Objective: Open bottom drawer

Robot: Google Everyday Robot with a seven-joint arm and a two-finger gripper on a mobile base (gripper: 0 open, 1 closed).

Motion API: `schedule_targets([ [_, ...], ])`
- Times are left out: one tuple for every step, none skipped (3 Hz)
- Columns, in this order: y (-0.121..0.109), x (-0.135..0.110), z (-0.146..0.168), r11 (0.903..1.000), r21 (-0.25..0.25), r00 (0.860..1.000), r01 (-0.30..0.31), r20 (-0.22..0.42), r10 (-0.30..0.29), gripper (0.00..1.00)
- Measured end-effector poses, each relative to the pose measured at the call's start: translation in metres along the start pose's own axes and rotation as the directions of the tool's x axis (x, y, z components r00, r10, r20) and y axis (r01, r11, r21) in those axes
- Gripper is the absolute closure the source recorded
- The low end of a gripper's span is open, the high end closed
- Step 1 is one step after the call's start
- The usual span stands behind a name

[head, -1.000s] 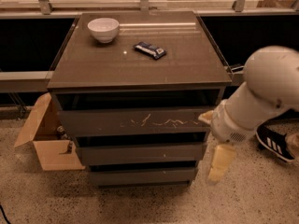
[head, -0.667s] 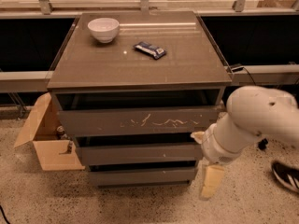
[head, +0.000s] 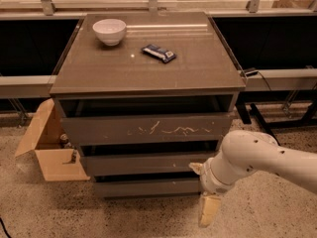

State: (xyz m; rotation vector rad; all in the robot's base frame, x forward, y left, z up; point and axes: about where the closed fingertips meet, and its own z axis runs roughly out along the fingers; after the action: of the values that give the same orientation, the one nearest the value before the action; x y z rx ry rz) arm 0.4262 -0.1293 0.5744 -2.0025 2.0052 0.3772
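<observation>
Speckled floor is showing below; your cream tool is hanging beside the right end of the plain dark grey-brown bottom drawer, which is stretching leftward; its spread you cannot tell.

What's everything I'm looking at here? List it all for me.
Cabinet: one, grey-brown, centre.
Bowl: one, white, cabinet top, back left.
Snack bar: one, dark blue wrapper, cabinet top, right of the bowl.
Top drawer: one, grey-brown with white scratches, highest.
Middle drawer: one, grey-brown, below it.
Bottom drawer: one, grey-brown, lowest.
Cardboard box: one, brown, open, on the floor left of the cabinet.
Arm: one, white, lower right.
Gripper: one, beige, pointing down by the bottom drawer's right end.
</observation>
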Motion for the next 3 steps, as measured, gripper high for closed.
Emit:
schedule_targets([
  [0.0, 0.0, 0.0, 1.0, -0.001, 1.0, 0.0, -0.001, 0.0, 0.0],
  [-0.001, 0.018, 0.031, 1.0, -0.004, 1.0, -0.007, -0.017, 0.007, 0.0],
  [-0.006, 0.046, 0.083, 0.9998, -0.015, 1.0, 0.012, -0.016, -0.013, 0.0],
])
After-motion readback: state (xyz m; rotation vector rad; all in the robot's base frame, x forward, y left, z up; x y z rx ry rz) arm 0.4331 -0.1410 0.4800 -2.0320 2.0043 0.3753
